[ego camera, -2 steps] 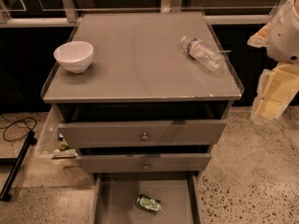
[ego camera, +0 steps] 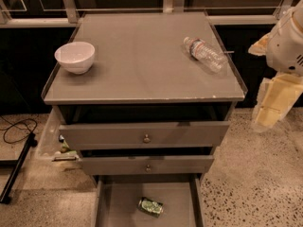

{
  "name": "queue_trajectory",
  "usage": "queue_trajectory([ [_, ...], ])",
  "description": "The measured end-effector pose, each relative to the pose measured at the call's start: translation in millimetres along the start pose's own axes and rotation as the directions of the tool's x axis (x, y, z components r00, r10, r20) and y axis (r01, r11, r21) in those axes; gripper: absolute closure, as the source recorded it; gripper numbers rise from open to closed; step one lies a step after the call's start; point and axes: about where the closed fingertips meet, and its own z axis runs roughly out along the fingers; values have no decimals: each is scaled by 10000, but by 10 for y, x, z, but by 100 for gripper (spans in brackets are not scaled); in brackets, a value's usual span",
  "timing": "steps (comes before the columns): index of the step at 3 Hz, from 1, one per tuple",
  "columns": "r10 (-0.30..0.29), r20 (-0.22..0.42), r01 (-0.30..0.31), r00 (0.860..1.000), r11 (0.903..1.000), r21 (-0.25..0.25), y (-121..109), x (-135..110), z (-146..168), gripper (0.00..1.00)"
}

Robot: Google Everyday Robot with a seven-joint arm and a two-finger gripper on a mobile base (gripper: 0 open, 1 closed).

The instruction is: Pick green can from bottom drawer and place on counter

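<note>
The green can (ego camera: 150,206) lies on its side on the floor of the open bottom drawer (ego camera: 113,207), near the drawer's middle. The counter (ego camera: 142,65) is the broad grey cabinet top above the three drawers. My gripper (ego camera: 271,112) hangs at the right edge of the view, beside the cabinet's right side, well above the height of the counter's front rim. It is well above and to the right of the can and holds nothing that I can see. The arm's white body (ego camera: 289,41) is above it.
A white bowl (ego camera: 75,56) stands at the counter's left. A clear plastic water bottle (ego camera: 204,54) lies at its right rear. The two upper drawers (ego camera: 147,137) stand slightly pulled out, overhanging the bottom drawer's back. A black cable (ego camera: 16,126) lies on the floor at left.
</note>
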Motion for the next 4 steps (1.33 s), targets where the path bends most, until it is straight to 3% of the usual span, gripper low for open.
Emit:
queue_trajectory([
  [2,265,734,-174,9970,9924,-1214,418,210,1003,0],
  [4,644,1951,-433,9787,9929,-1106,886,411,2068,0],
])
